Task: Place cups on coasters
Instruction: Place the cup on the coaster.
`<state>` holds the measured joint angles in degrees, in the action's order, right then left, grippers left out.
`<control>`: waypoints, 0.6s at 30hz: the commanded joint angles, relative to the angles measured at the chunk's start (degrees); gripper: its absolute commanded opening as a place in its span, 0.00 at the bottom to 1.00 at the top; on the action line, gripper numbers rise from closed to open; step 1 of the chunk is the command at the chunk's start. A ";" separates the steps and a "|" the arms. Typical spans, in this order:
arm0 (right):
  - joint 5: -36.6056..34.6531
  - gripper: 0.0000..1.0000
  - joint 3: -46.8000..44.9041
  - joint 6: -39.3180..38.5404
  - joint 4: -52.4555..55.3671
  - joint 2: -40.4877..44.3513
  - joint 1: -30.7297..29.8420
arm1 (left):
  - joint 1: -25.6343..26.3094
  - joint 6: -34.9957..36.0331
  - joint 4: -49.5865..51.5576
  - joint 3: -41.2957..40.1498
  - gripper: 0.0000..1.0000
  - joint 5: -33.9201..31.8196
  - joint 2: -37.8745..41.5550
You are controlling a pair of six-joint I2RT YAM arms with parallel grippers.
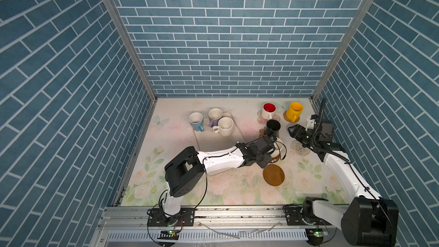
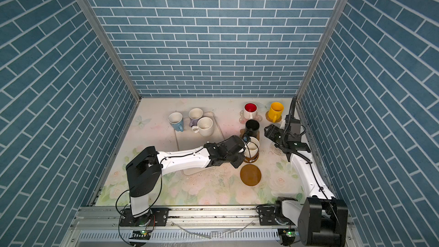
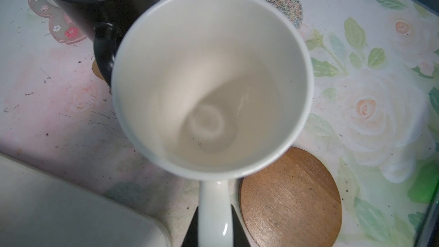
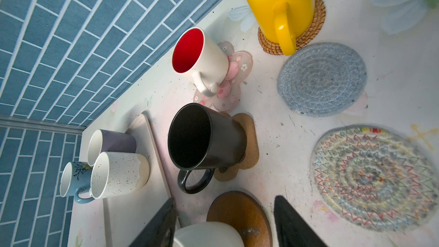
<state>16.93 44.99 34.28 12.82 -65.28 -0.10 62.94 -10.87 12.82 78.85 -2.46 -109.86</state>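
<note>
Now: left fingers (image 3: 191,234) clamp cream mug (image 3: 211,79) by handle; mug upright over brown disc (image 4: 237,207), beside black mug (image 3: 99,1). Right fingers (image 4: 292,222) apart, empty. Lower straight, centre base on disc, clear black handle, then release.

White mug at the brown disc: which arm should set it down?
Left. The left gripper is shut on the white mug's handle, at the brown disc; the right gripper is open and empty.

Left arm (image 1: 221,159) and right arm (image 1: 339,169): glossy white link shells, boxy black joint housings, thin black cables looped alongside, a ribbed black hose (image 1: 322,110) at the right wrist, black bolted base plates (image 1: 185,217), green indicator lights (image 1: 316,234) below.
</note>
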 commanded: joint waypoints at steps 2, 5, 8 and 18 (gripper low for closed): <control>0.07 0.65 -0.88 0.53 -0.52 0.54 0.19 | 0.26 0.41 -4.93 1.16 0.00 0.01 -0.22; 0.46 0.65 -0.82 0.48 -0.44 0.58 0.19 | 0.26 0.50 -4.84 1.11 0.00 -0.05 -0.80; 1.00 0.65 -0.85 0.35 -0.37 0.76 0.19 | 0.30 0.42 -4.79 1.30 0.00 -0.76 -1.69; 0.57 0.65 -1.22 -0.29 0.38 2.17 0.19 | 0.31 0.24 -4.37 1.99 0.07 -2.00 -3.32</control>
<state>17.26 44.99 34.26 12.86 -64.45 -0.10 62.94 -10.87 10.79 78.85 -3.11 -112.49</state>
